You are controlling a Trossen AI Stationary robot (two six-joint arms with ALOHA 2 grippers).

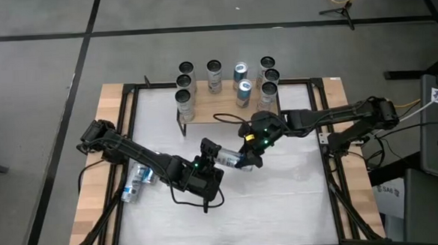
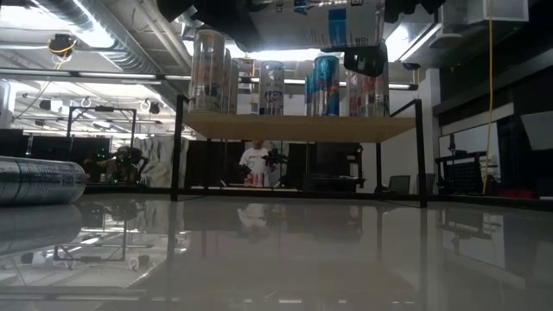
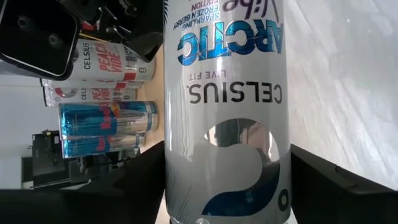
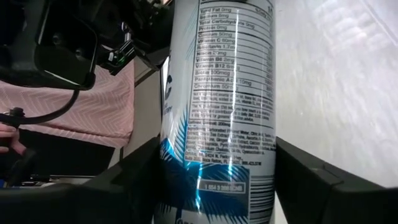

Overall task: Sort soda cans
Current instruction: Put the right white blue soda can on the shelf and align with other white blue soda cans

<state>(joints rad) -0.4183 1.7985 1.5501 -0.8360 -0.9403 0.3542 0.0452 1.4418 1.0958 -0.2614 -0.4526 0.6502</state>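
Low in the frame's centre we see one Celsius can [image 1: 229, 158] lying between the left gripper [image 1: 211, 151] and right gripper [image 1: 249, 157], each gripper's jaws pinching it. Farther up, nine cans [image 1: 214, 76] stand on the wooden shelf [image 1: 230, 111]; another can [image 1: 136, 179] lies at left.

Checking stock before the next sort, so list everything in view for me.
standing cans: about nine, silver, two of them blue, on the wooden shelf at the table's far side
lying cans: seemingly two, silver and blue, near the left edge of the white table
held can: one, silver with blue print, raised over the table's middle
person: one, light top, in the room behind
left hand: one, dark, gripping one end of the held can
right hand: one, dark, gripping its other end
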